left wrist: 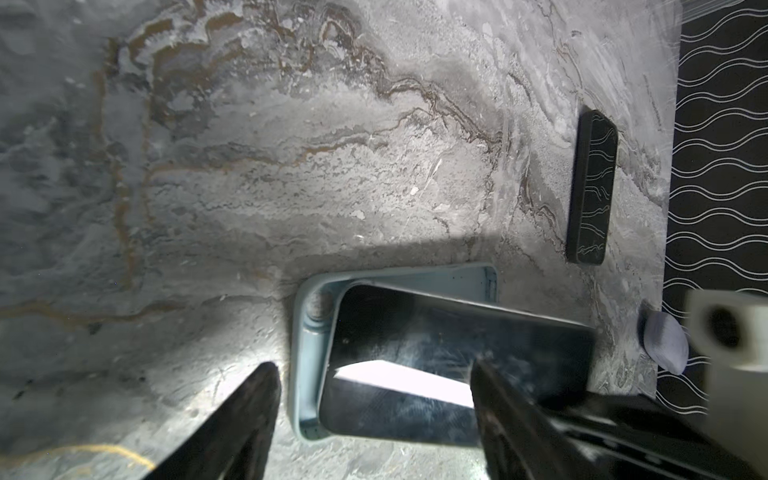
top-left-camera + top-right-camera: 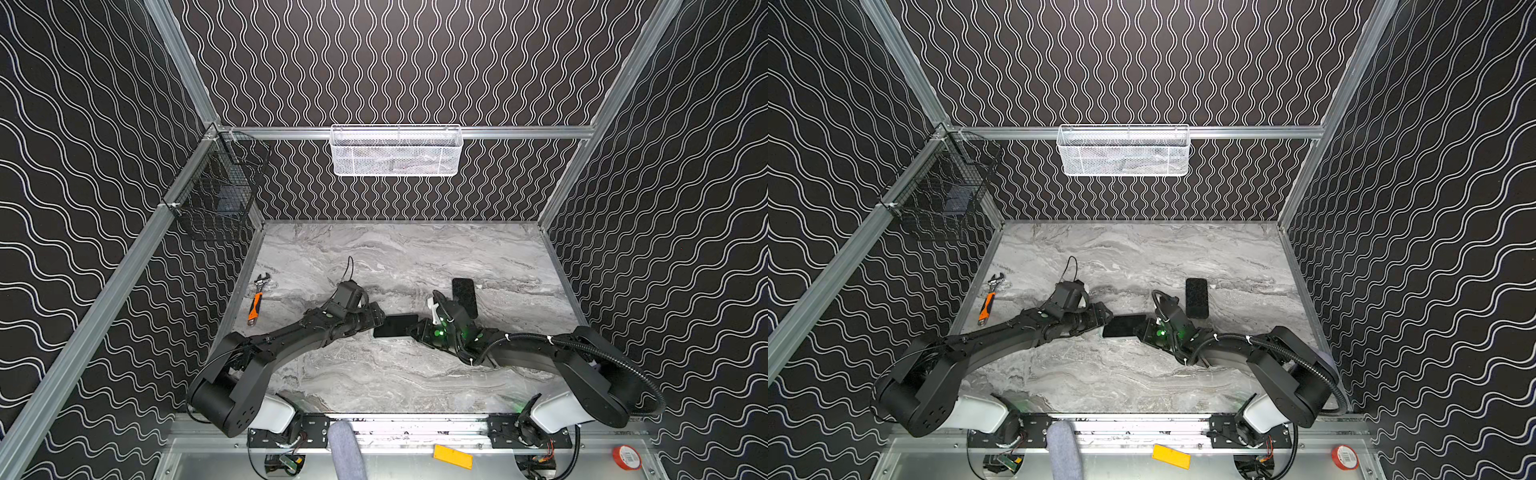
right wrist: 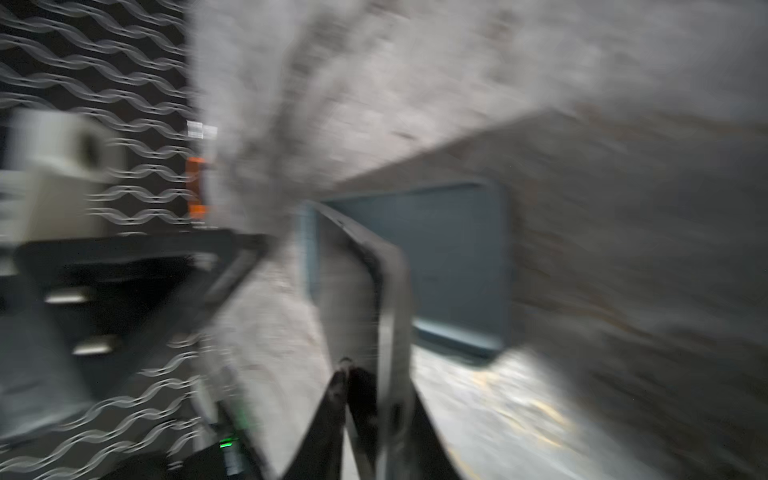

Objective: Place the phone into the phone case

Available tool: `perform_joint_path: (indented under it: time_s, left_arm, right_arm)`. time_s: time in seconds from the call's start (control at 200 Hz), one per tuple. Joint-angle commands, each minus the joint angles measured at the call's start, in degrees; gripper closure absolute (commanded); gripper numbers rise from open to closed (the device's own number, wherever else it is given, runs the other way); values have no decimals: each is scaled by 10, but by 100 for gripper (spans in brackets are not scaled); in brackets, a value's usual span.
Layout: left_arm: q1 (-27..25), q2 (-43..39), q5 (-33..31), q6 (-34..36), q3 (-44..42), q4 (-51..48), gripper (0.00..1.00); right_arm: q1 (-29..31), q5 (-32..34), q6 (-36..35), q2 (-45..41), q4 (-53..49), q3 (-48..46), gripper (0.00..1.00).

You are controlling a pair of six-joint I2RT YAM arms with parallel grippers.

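Marble counter (image 2: 374, 374) carried everything. At the phone case's end the left gripper (image 1: 374, 365) stood wide open, holding nothing. The right gripper (image 2: 417, 330) had the phone between its fingers. The phone (image 1: 436, 365) sat askew over the light blue phone case (image 1: 307, 353), overhanging its rim. Pressing it down crooked could have jammed a corner or shoved the loose case away.
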Motion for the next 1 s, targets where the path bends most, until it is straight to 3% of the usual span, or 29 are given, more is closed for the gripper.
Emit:
perform_joint_path:
  time_s: [0.0,0.075,0.585,0.996]
  left_arm:
    - [1,2,1,2,6,11,24]
    - [1,4,5,2,7,12,24]
    - [0,13,11,5,6,16,24]
    - [0,31,12,5,5,24,24]
  right_arm:
    - [0,21,-14,-6,-51,3,62]
    - [0,31,-17,-9,-58,6,56]
    - [-1,37,-42,0,-61,26,43]
    - [-9,26,-61,13,-42,30,40]
